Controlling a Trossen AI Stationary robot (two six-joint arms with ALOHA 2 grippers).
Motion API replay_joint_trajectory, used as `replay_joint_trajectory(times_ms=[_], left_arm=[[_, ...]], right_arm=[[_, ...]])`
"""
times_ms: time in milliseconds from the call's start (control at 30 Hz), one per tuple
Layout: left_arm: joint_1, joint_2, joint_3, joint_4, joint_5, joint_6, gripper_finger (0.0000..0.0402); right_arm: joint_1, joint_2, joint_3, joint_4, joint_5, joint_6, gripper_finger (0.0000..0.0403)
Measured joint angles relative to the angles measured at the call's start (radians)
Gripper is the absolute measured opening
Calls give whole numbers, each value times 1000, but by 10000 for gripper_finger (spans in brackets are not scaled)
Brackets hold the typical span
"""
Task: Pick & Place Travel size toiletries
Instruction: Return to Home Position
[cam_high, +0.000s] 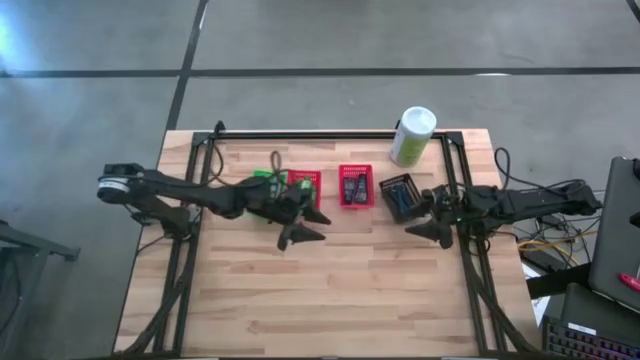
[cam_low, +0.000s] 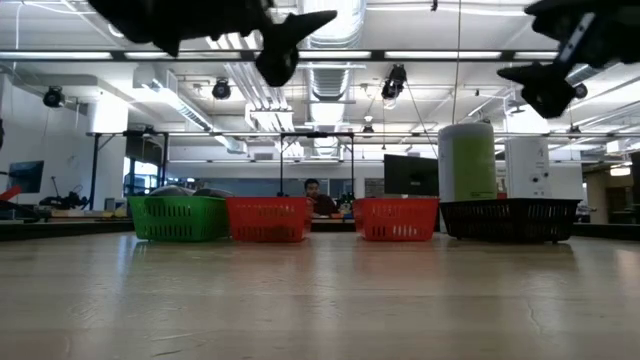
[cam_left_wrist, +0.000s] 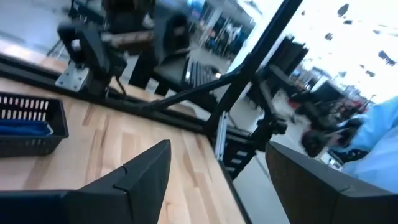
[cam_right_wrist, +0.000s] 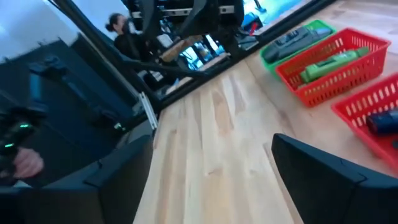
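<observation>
The toiletries lie sorted in a row of baskets across the middle of the table. Grey bottles (cam_right_wrist: 292, 42) are in the green basket (cam_high: 263, 180). Green tubes (cam_right_wrist: 329, 65) fill one red basket (cam_high: 304, 182), and dark tubes (cam_high: 353, 188) the other red basket (cam_right_wrist: 367, 102). The dark basket (cam_high: 398, 196) holds a blue item (cam_left_wrist: 25, 129). My left gripper (cam_high: 305, 228) hangs open just in front of the first red basket, above the table. Beside the dark basket, my right gripper (cam_high: 432, 230) is open and holds nothing.
A white-and-green canister (cam_high: 412, 136) stands at the far right of the table. Black frame rails (cam_high: 330, 134) run along the far edge and both sides. The near half of the wooden top (cam_high: 330, 300) is bare. Cables and a laptop (cam_high: 610, 250) lie off the right edge.
</observation>
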Motion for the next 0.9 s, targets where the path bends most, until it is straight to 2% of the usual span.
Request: replay_joint_trajectory(times_ms=[100, 333, 533, 900], left_arm=[[10, -56, -107, 110, -38, 2, 266], [26, -219, -350, 321, -289, 47, 266], [26, -378, -492, 352, -306, 0, 266], [26, -611, -630, 344, -257, 3, 266]], right_arm=[[1, -126, -89, 3, -1, 19, 317], [0, -386, -233, 9, 1, -19, 297], [-2, -356, -278, 40, 4, -35, 282], [-3, -269, -278, 40, 2, -34, 256]])
